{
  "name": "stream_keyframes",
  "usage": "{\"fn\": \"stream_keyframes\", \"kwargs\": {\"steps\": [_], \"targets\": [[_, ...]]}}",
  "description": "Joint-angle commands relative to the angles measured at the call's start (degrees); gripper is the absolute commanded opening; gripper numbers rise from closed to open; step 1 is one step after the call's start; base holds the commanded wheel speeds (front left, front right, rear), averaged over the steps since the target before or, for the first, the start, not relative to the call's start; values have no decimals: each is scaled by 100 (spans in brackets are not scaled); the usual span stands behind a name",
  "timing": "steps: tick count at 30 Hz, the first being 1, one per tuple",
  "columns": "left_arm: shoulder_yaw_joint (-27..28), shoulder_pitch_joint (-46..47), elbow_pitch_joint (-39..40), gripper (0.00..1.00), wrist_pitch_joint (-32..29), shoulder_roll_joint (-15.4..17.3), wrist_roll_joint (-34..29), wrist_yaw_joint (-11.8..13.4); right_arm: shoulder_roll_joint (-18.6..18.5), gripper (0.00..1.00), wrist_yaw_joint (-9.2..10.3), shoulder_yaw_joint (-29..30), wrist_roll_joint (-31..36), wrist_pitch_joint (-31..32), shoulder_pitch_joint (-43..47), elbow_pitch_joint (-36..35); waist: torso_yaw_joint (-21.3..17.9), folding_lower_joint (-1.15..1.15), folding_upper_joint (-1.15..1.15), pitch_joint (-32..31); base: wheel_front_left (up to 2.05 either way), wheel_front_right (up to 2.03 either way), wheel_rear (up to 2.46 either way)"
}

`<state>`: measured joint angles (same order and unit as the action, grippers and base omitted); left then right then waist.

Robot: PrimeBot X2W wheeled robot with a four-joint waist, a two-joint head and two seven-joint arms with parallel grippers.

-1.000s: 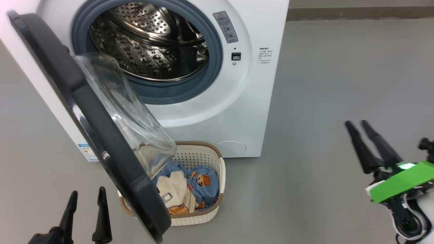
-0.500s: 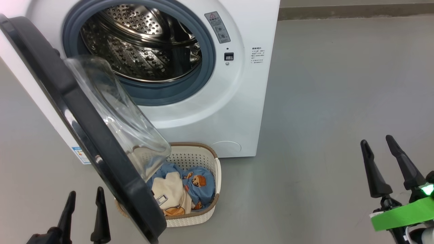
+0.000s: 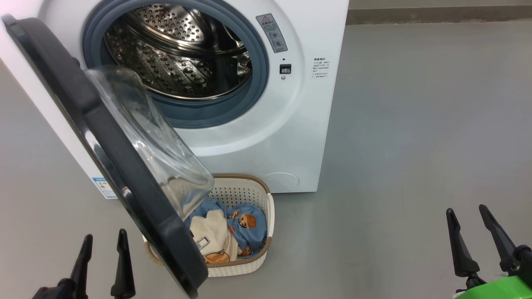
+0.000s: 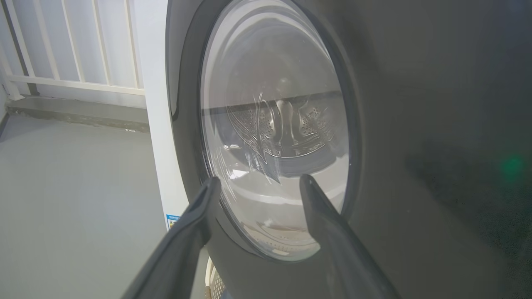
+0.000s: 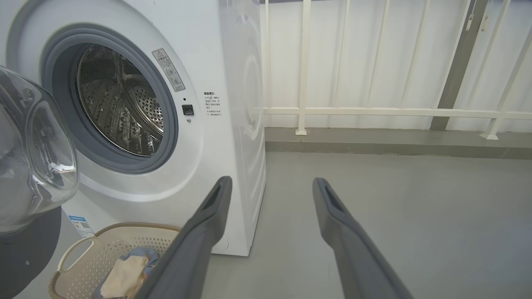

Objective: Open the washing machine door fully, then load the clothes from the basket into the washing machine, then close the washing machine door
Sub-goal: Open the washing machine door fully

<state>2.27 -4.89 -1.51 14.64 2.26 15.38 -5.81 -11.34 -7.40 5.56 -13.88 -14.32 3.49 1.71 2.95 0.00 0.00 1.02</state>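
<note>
- left tool (image 3: 105,234): both fingers spread wide with nothing between them, low at the robot's left, fingers pointing up and forward.
- in the left wrist view the left tool (image 4: 259,179) faces the outer side of the washing machine door (image 4: 274,137), close to it; contact cannot be told.
- right tool (image 3: 465,209): also spread wide and empty, low over the bare floor (image 3: 395,145) at the robot's right, well apart from everything.
- washing machine door (image 3: 104,137): swung out toward the robot, nearly edge-on in the head view, its lower part hanging over the left side of the basket (image 3: 249,189).
- the basket stands on the floor just in front of the washing machine (image 3: 266,137), below the open drum (image 3: 178,54).
- the clothes (image 3: 245,228) lie in the basket, bear-print blue beside cream cloth; none are in the drum.
- key relation: the door stands between the left tool and the basket, so the left arm, though nearer, looks blocked.
- the clothes lie ahead and to the left of the right tool (image 5: 272,179), with open floor between, so that arm seems better placed to reach them.
- the basket's long axis runs left to right along the machine's front.
</note>
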Motion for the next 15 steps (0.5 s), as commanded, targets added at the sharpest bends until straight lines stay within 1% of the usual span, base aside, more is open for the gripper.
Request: {"fn": "stream_keyframes", "kwargs": {"steps": [1,5,7,15], "targets": [[196,60,145,100,36,62,12,26,-24,100,-9,-29,64,-67,-14,-101,15,0,0,0,0,0,0],[189,55,148,100,36,62,25,36,82,100,-9,117,181,-67,82,-24,51,0,0,10,0,0,0],[201,44,148,100,36,62,27,37,191,100,-9,263,239,-67,128,12,67,0,0,19,0,0,0],[217,21,152,100,36,62,27,57,353,100,-9,390,343,-68,171,84,55,0,0,27,0,0,0]]}}
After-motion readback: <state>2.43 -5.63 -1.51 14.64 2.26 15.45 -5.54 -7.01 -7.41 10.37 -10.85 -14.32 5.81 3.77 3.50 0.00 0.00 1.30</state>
